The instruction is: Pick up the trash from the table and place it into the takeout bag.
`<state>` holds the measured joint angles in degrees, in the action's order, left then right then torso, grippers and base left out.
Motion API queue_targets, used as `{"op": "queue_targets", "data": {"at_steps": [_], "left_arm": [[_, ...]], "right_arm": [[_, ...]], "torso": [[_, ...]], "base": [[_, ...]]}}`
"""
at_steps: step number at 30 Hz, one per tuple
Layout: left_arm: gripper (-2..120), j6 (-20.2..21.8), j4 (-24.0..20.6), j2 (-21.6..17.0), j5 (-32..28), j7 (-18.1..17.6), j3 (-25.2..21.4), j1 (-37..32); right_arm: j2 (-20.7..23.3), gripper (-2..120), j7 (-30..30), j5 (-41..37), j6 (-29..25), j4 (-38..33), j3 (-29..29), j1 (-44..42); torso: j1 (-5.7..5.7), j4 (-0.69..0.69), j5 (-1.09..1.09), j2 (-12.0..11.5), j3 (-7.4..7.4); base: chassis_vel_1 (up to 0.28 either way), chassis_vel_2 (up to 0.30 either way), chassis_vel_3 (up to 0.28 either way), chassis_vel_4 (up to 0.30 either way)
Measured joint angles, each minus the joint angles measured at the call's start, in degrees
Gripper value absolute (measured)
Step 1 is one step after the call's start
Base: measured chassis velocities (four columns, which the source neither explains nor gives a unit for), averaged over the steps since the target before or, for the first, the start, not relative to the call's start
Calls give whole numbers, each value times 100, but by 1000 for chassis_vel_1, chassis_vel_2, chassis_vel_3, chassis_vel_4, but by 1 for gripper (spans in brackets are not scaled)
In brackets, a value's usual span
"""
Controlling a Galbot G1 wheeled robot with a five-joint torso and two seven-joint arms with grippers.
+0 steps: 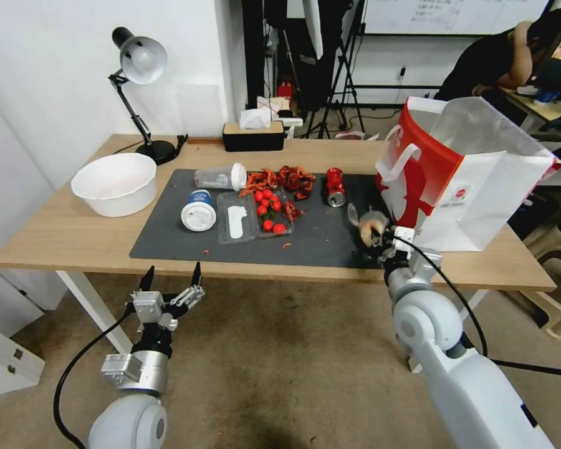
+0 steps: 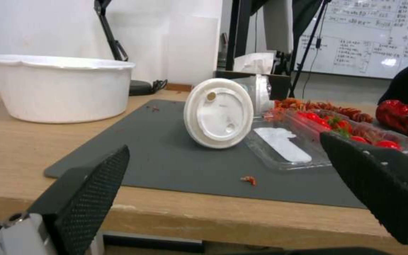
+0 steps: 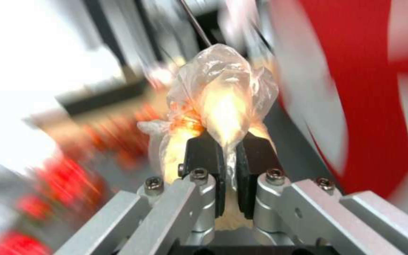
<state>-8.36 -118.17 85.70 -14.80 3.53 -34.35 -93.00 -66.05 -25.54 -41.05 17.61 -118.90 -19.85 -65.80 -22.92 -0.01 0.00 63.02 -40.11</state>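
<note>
My right gripper is shut on the clear bag with a tan lump, held above the mat's right end, just left of the takeout bag. In the right wrist view the gripper pinches the clear bag, with the red panel of the takeout bag close beside it. My left gripper is open in front of the table's front edge. On the grey mat lie a red can, two white-lidded cups, a clear tray with tomatoes, and red shells.
A white round bowl stands on the table at the left. A desk lamp and a tissue box stand at the back edge. From the left wrist, the near cup's lid faces the open gripper.
</note>
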Motion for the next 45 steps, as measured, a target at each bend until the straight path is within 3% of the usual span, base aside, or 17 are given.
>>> {"op": "queue_targets", "data": {"at_steps": [2, 6, 12, 17, 20, 21, 23, 25, 30, 32, 34, 39, 45], "left_arm": [[100, 0, -17, 6, 10, 0, 11, -6], [100, 0, -45, 17, 30, 1, 30, -19], [100, 0, -75, 35, 61, 4, 39, -56], [100, -10, -106, 43, 77, 6, 37, -96], [100, -35, -139, 53, 81, 8, 20, -126], [100, -35, -139, 53, 81, 8, 20, -126], [100, -48, -140, 74, 91, 9, 20, -131], [100, -56, -140, 80, 95, 10, 20, -135], [100, -67, -140, 73, 96, 10, -4, -143], [100, -73, -138, 68, 94, 10, -27, -135], [100, -74, -131, 70, 94, 10, -27, -131], [100, -85, -82, 107, 94, 10, 6, -104], [100, -97, -57, 112, 100, 10, 17, -91]], "right_arm": [[115, 3, 557, -251, -532, -269, -234, 6], [356, 3, 1077, -697, -1034, -543, -545, 213], [678, 3, 1104, -1055, -1273, -643, -887, 660], [986, 3, 498, -1116, -1014, -482, -1123, 1130], [1326, 3, -881, -1444, -142, 10, -1152, 2030], [1326, 3, -881, -1444, -142, 10, -1152, 2030], [1334, 3, -1627, -1847, 426, 153, -1027, 2341], [1297, 4, -1793, -1929, 599, 203, -993, 2405], [1229, 15, -2034, -2087, 883, 273, -940, 2481], [1235, 28, -2185, -2202, 1087, 327, -892, 2571], [1256, 31, -2244, -2247, 1182, 351, -873, 2613], [1378, 53, -2410, -2480, 1520, 434, -838, 2777], [1413, 72, -2296, -2529, 1276, 448, -838, 2820]], "torso": [[0, 0, 0, 0, 0], [0, 0, 0, 0, 1], [0, 2, 1, 0, 1], [0, 0, 1, 0, 1], [-1, 0, 1, 0, 1], [-1, 0, 1, 0, 1], [0, 2, 0, 0, 0], [-1, 1, -1, 0, 0], [0, 0, 1, 0, 0], [0, 1, 0, 0, 0], [0, 1, 0, 0, 0], [0, 0, -1, 0, 1], [0, 0, 0, 0, 1]], "base": [[0, 0, 0, 0], [0, 0, 0, 0], [0, 0, 0, 0], [0, 0, 0, 0], [0, 0, 0, 0], [0, 0, 0, 0], [0, 0, 0, 0], [0, 0, 0, 0], [0, 0, 0, 0], [0, 0, 0, 0], [0, 0, 0, 0], [0, 0, 0, 0], [0, 0, 0, 0]]}}
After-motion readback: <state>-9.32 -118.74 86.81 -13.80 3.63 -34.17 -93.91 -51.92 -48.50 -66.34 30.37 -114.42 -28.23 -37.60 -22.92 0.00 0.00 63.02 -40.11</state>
